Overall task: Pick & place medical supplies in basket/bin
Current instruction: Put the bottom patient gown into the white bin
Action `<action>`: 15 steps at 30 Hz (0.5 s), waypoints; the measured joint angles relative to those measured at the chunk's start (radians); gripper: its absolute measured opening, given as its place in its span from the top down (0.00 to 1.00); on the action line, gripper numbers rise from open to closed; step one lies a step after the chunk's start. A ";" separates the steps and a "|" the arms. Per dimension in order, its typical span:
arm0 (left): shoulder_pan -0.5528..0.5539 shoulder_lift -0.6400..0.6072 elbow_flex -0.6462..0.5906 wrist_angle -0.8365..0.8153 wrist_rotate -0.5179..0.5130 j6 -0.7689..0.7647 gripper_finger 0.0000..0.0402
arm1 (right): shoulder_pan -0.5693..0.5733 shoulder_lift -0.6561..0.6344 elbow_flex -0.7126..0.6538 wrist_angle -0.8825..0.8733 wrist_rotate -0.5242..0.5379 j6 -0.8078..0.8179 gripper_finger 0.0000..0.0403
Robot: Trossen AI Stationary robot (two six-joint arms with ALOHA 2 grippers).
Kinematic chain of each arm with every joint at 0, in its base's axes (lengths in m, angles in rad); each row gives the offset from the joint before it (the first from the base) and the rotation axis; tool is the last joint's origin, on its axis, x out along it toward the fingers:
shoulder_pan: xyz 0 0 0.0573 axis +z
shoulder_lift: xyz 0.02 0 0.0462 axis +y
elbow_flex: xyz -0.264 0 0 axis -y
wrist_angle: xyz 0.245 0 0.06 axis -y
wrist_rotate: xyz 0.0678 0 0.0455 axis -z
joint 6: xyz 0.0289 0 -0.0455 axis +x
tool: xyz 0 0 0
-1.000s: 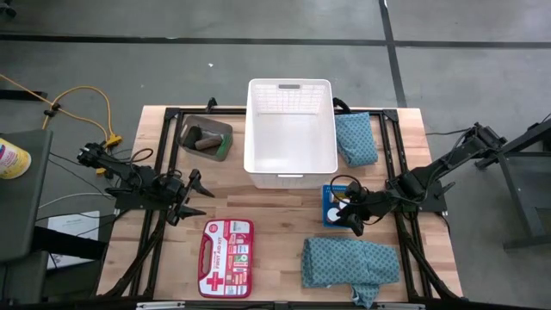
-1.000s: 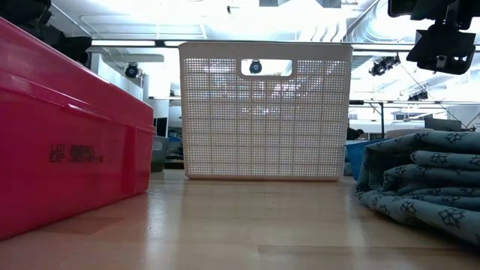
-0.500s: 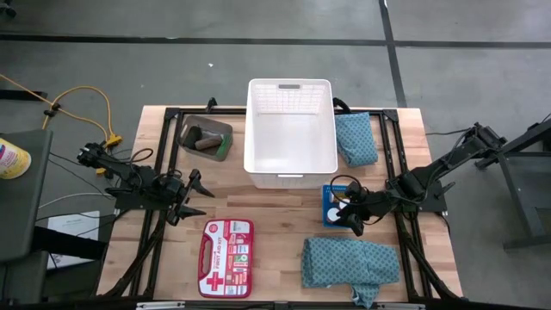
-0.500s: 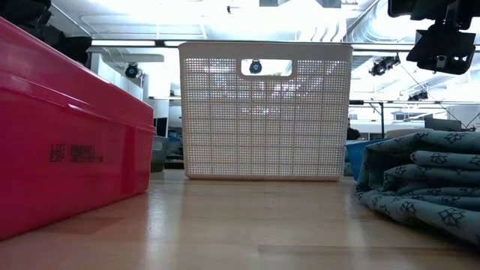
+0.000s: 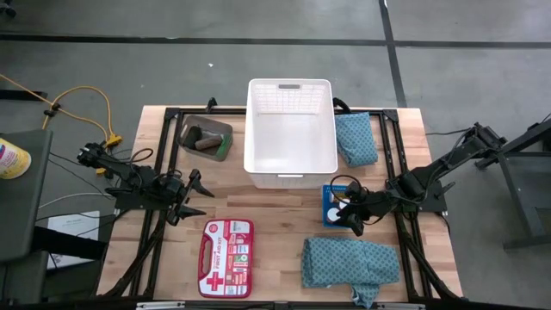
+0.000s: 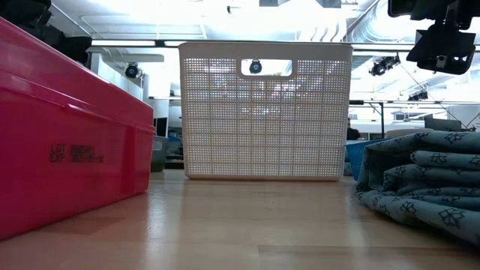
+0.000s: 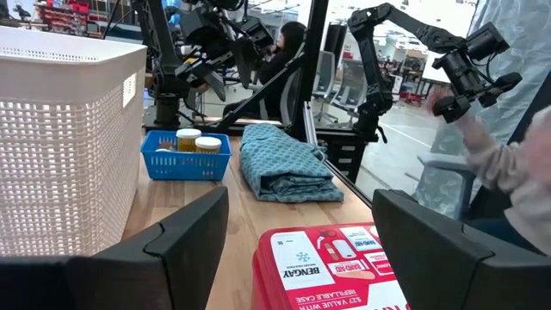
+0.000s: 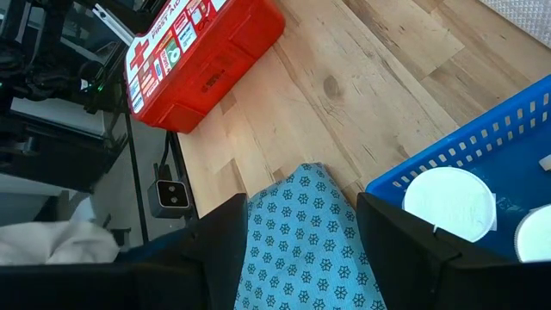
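R tool [image 5: 349,215] open, empty, over blue tray [image 5: 328,215] nr desk's right edge. L tool [image 5: 191,196] open wide, empty, nr left edge; basket [image 5: 290,129] at far edge.

The table holds one white basket [image 5: 291,129], one grey bin [image 5: 206,138], one blue tray [image 5: 331,206], one red first-aid kit [image 5: 226,257] and two teal folded cloths [image 5: 355,138] [image 5: 349,262].

We see the basket [image 5: 290,129] at the bench's [image 5: 258,215] rear centre, the bin [image 5: 206,137] to its left, one folded cloth [image 5: 355,138] to its right, the tray [image 5: 332,205] before that cloth, and the first-aid case [image 5: 225,246] left of the other cloth [image 5: 349,263] in front.
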 joint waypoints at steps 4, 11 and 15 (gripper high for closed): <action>0.000 0.000 0.000 0.000 0.000 0.000 0.30 | 0.000 0.000 0.000 0.000 0.000 0.000 0.49; 0.000 0.000 0.000 0.000 0.000 0.000 0.30 | 0.000 0.000 0.000 0.000 0.006 0.000 0.49; 0.000 0.000 0.000 0.000 0.001 0.000 0.30 | 0.000 0.000 0.000 0.000 0.010 -0.001 0.49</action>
